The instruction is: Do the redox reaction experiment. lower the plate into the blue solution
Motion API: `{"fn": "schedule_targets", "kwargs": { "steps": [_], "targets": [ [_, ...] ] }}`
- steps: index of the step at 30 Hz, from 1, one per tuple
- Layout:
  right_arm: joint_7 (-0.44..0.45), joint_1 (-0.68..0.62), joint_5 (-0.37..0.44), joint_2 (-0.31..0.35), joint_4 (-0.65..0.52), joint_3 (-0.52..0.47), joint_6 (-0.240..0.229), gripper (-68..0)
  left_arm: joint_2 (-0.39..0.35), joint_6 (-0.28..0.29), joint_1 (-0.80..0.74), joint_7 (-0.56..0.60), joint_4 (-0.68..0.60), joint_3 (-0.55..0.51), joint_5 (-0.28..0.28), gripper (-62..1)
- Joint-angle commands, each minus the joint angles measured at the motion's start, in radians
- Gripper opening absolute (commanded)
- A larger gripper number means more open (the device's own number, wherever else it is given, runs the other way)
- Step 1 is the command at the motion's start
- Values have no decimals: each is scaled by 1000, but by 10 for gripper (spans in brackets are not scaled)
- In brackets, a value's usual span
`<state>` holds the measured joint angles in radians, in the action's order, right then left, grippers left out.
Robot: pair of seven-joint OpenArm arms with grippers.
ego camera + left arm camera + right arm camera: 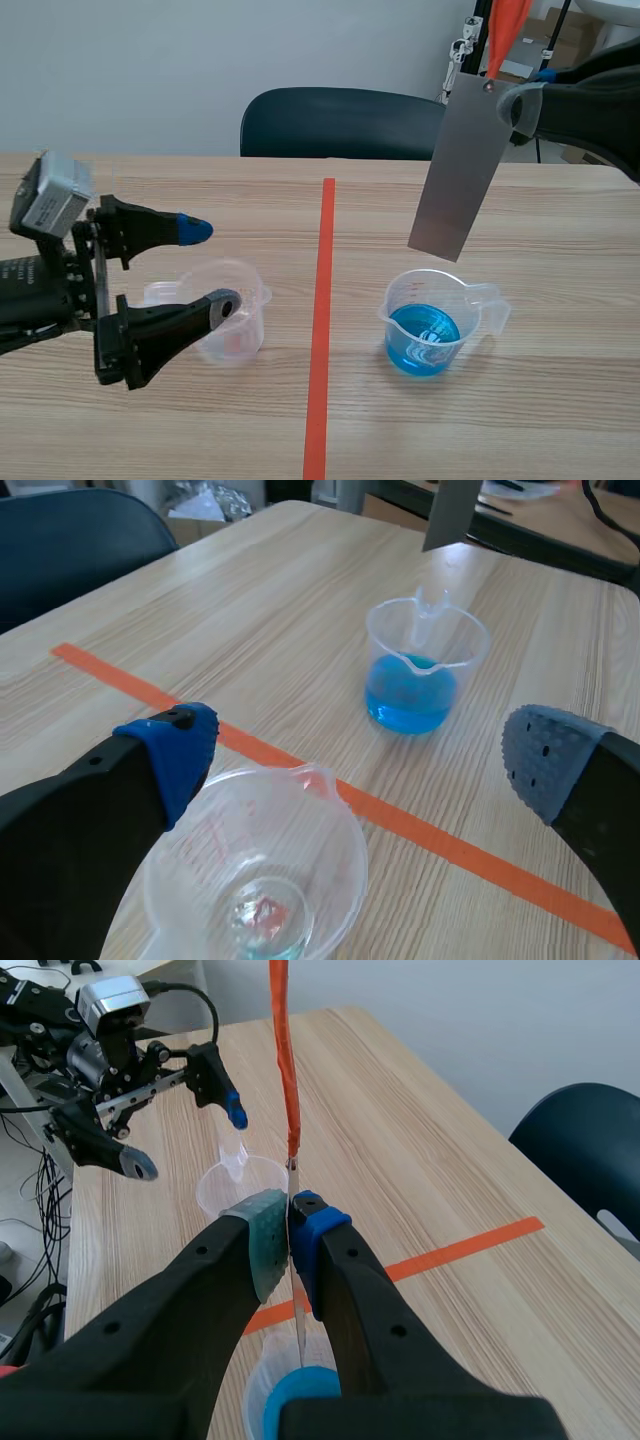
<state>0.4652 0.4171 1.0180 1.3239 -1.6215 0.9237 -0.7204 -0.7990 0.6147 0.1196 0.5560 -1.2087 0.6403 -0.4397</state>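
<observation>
A grey metal plate with an orange ribbon at its top hangs tilted above a clear beaker of blue solution, its lower edge a little above the rim. My right gripper is shut on the plate's top end; in the right wrist view the plate runs edge-on between the pads toward the blue solution. My left gripper stands open above an almost empty clear beaker, seen under the fingers in the left wrist view, with the blue beaker ahead.
An orange-red tape line runs down the middle of the wooden table. A dark blue chair stands behind the far edge. Cardboard boxes sit at the back right.
</observation>
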Motion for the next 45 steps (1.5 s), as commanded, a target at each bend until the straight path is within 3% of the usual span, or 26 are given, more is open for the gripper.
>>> {"fn": "schedule_targets", "kwargs": {
  "steps": [1, 7, 15, 23, 29, 37, 45],
  "targets": [
    [19, 16, 14, 11, -9, -23, -3, -669, -26, 2, -50, 47, -23, -47, -11, 14],
    [19, 16, 14, 11, -9, -23, -3, -669, -64, 10, -276, 171, -23, -239, -13, 14],
    [5, 15, 14, 11, -9, -23, -3, -669, -54, 9, -537, 328, -23, -422, 11, 14],
    [1, 15, 14, 11, -9, -23, -3, -669, 101, -13, -713, 437, -23, -608, 139, 14],
    [-49, 15, 13, -12, -9, -23, -2, -669, 288, -92, -788, 487, -23, -712, 310, 14],
    [-72, 12, 3, -34, -8, -23, -2, -669, 493, -179, -803, 496, -23, -747, 554, 14],
    [-113, 10, -2, -63, -7, -22, 7, -669, 556, -179, -780, 555, -23, -744, 622, 14]
  ]
}}
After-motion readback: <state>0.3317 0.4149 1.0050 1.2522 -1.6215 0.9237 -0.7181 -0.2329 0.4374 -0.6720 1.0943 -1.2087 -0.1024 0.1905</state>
